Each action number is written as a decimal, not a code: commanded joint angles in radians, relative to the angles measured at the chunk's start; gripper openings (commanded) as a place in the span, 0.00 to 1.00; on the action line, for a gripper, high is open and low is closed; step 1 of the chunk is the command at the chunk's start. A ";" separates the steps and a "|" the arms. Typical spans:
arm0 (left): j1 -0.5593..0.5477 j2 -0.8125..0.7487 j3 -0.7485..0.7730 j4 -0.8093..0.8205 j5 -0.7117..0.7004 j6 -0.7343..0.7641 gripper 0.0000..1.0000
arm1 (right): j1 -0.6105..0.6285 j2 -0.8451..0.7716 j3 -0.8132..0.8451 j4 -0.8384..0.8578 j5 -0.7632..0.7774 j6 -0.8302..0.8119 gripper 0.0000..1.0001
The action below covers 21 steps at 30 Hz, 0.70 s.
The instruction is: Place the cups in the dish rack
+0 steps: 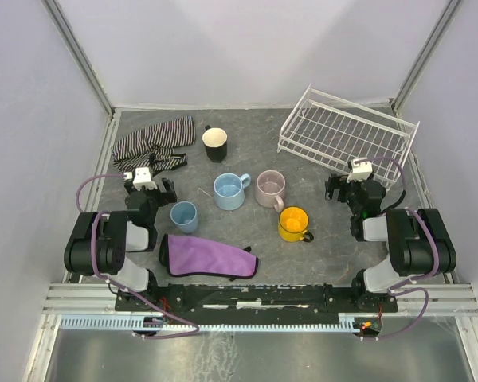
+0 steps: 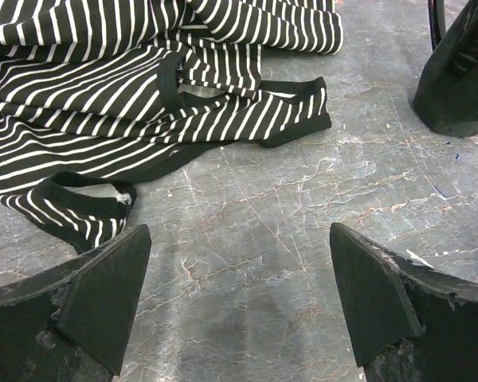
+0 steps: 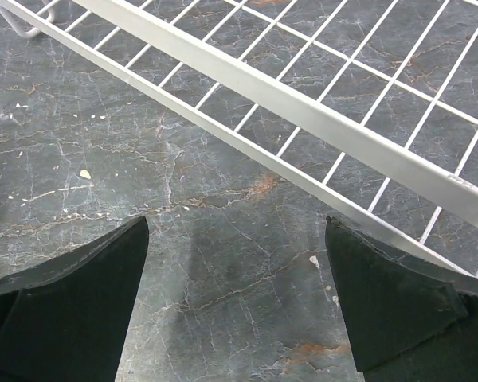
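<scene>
Both arms parked, rack not yet loaded
Your left gripper [image 2: 239, 231] hangs spread wide and empty by the striped cloth [image 2: 103, 95], your right gripper [image 3: 237, 221] just as wide at the rack [image 3: 303, 103], handy for drop-offs. I count five cups loose mid-table: black cup [image 1: 215, 143], blue mug [image 1: 229, 192], pink mug [image 1: 269, 189], yellow mug [image 1: 293, 224], and dusty-blue cup [image 1: 183, 216] nearest your left, likely its first pick

Cups [image 1: 231, 192] in the middle, dish rack [image 1: 344, 132] behind right, cloth [image 1: 152, 143] behind left
</scene>
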 commanded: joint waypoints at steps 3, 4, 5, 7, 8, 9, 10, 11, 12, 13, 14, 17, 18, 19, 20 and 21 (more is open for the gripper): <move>-0.004 -0.020 0.022 0.037 -0.011 0.040 0.99 | 0.001 -0.020 0.009 0.031 -0.003 -0.015 1.00; -0.004 -0.020 0.022 0.038 -0.010 0.040 0.99 | 0.001 -0.021 0.009 0.030 -0.002 -0.015 1.00; -0.004 -0.020 0.022 0.037 -0.010 0.040 0.99 | 0.001 -0.019 0.009 0.029 -0.004 -0.015 1.00; -0.005 -0.019 0.022 0.037 -0.010 0.041 0.99 | 0.002 -0.020 0.009 0.030 -0.004 -0.016 1.00; -0.004 -0.020 0.024 0.037 -0.010 0.040 0.99 | 0.001 -0.021 0.009 0.029 -0.004 -0.015 1.00; -0.004 -0.020 0.024 0.038 -0.010 0.040 0.99 | 0.002 -0.019 0.011 0.027 -0.002 -0.015 1.00; -0.004 -0.020 0.024 0.038 -0.010 0.040 0.99 | 0.002 -0.017 0.014 0.022 -0.002 -0.014 1.00; -0.004 -0.020 0.023 0.037 -0.010 0.040 0.99 | 0.000 -0.018 0.020 0.012 -0.003 -0.011 1.00; -0.004 -0.018 0.024 0.037 -0.010 0.041 0.99 | -0.001 -0.018 0.023 0.006 -0.005 -0.011 1.00; -0.003 -0.018 0.027 0.033 -0.011 0.040 0.99 | -0.002 -0.020 0.021 0.007 -0.004 -0.012 1.00; -0.004 -0.020 0.028 0.027 -0.011 0.040 0.99 | -0.003 -0.021 0.018 0.016 0.003 -0.008 1.00; -0.004 -0.070 0.047 -0.023 -0.042 0.023 0.99 | 0.000 -0.103 0.058 -0.127 0.087 0.028 1.00; -0.005 -0.109 0.105 -0.157 -0.070 0.008 0.99 | 0.004 -0.155 0.096 -0.235 0.073 0.019 1.00; -0.004 -0.142 0.176 -0.322 -0.089 0.000 0.99 | 0.010 -0.202 0.131 -0.345 0.070 0.015 1.00; -0.004 -0.164 0.231 -0.436 -0.080 0.003 0.99 | 0.014 -0.253 0.159 -0.442 0.077 0.027 1.00; -0.004 -0.186 0.269 -0.512 -0.059 0.006 0.99 | 0.014 -0.303 0.166 -0.480 0.077 0.040 1.00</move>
